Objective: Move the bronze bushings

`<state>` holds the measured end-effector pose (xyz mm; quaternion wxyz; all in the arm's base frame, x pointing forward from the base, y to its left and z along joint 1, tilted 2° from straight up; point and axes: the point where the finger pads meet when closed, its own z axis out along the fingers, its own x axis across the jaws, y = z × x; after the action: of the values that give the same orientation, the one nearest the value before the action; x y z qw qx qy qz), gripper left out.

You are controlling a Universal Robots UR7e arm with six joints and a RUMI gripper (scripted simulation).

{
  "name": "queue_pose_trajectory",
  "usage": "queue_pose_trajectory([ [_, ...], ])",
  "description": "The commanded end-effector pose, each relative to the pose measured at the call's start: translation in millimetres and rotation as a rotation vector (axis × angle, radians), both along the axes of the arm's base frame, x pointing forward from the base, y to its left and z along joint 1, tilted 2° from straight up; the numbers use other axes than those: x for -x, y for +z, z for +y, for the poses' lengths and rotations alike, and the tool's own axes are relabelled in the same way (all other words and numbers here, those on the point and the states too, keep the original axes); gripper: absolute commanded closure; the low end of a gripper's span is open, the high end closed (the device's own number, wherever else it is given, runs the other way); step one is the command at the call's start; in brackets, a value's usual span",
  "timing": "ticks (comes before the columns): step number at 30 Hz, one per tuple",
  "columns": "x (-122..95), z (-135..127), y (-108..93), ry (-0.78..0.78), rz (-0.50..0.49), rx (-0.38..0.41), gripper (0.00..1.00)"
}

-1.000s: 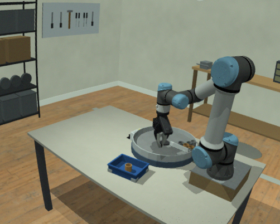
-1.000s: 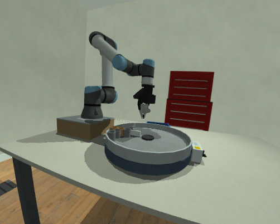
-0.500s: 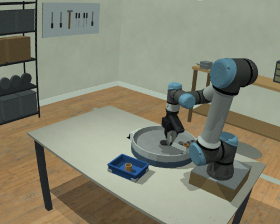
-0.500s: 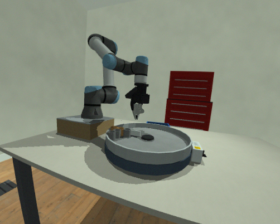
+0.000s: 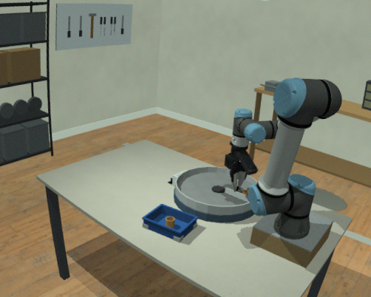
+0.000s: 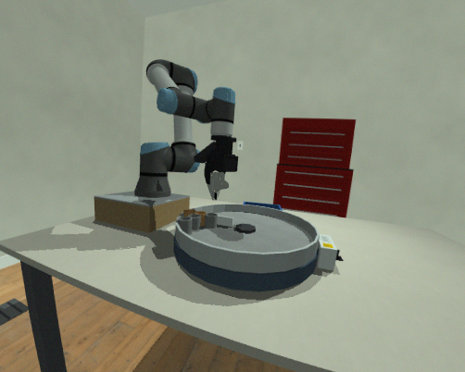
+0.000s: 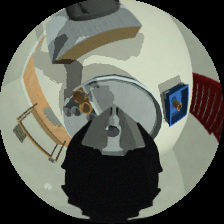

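One bushing (image 5: 170, 221) in the crate (image 5: 154, 217), beside the turntable (image 5: 188, 199).

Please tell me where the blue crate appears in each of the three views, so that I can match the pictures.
Top view: the blue crate lies low and centre-left, on the table before the turntable.
Exterior view: only a blue strip of it shows behind the turntable's far rim.
Wrist view: it is at the right, beside the turntable.
Shared landmark: the round turntable.
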<state>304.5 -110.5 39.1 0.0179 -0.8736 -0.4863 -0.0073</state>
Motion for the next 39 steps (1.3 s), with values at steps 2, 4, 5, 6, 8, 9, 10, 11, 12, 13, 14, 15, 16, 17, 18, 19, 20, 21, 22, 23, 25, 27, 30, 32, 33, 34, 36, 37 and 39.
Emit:
queue_pose_trajectory([
  [2,14.1,-20.5,-0.4,0.045,-0.006,-0.003,0.95],
  [4,18.2,-26.6,-0.6,0.058,-0.007,-0.003,0.95],
  [5,18.2,-26.6,-0.6,0.058,-0.007,-0.003,0.95],
  [6,18.2,-26.6,-0.6,0.058,-0.007,-0.003,0.95],
  [8,22.3,-32.3,-0.9,0.07,-0.007,-0.003,0.95],
  [9,24.4,-35.1,-1.0,0.076,-0.007,-0.003,0.95],
  [10,26.4,-37.7,-1.1,0.082,-0.008,-0.003,0.95],
  [11,28.4,-40.3,-1.2,0.088,-0.008,-0.003,0.95],
  [12,30.3,-42.8,-1.3,0.093,-0.008,-0.003,0.95],
  [13,32.2,-45.2,-1.4,0.099,-0.008,-0.003,0.95],
  [14,34.1,-47.5,-1.5,0.104,-0.008,-0.003,0.95],
  [15,35.9,-49.7,-1.6,0.109,-0.009,-0.003,0.95],
  [16,37.6,-52.1,-1.7,0.114,-0.009,-0.003,0.95],
  [17,39.1,-54.5,-1.8,0.119,-0.009,-0.003,0.95],
  [18,40.6,-56.8,-1.9,0.124,-0.009,-0.003,0.95],
  [19,42.1,-59.0,-2.0,0.129,-0.009,-0.003,0.95],
  [20,43.5,-61.1,-2.1,0.133,-0.01,-0.003,0.95],
  [21,44.9,-63.2,-2.2,0.138,-0.01,-0.003,0.95],
  [22,44.9,-63.2,-2.2,0.138,-0.01,-0.003,0.95],
  [23,44.9,-63.2,-2.2,0.138,-0.01,-0.003,0.95],
  [25,47.6,-67.0,-2.3,0.146,-0.01,-0.003,0.95],
  [27,50.1,-70.5,-2.5,0.153,-0.01,-0.003,0.95],
  [30,53.5,-75.2,-2.6,0.163,-0.011,-0.003,0.95],
  [32,55.5,-77.9,-2.8,0.169,-0.011,-0.003,0.95],
  [33,56.5,-79.1,-2.8,0.172,-0.011,-0.003,0.95],
  [34,57.4,-80.2,-2.9,0.175,-0.011,-0.003,0.95],
  [36,59.0,-82.3,-2.9,0.179,-0.011,-0.003,0.95],
  [37,59.7,-83.3,-3.0,0.181,-0.011,-0.003,0.95],
  [39,60.4,-84.2,-3.0,0.183,-0.012,-0.003,0.95],
])
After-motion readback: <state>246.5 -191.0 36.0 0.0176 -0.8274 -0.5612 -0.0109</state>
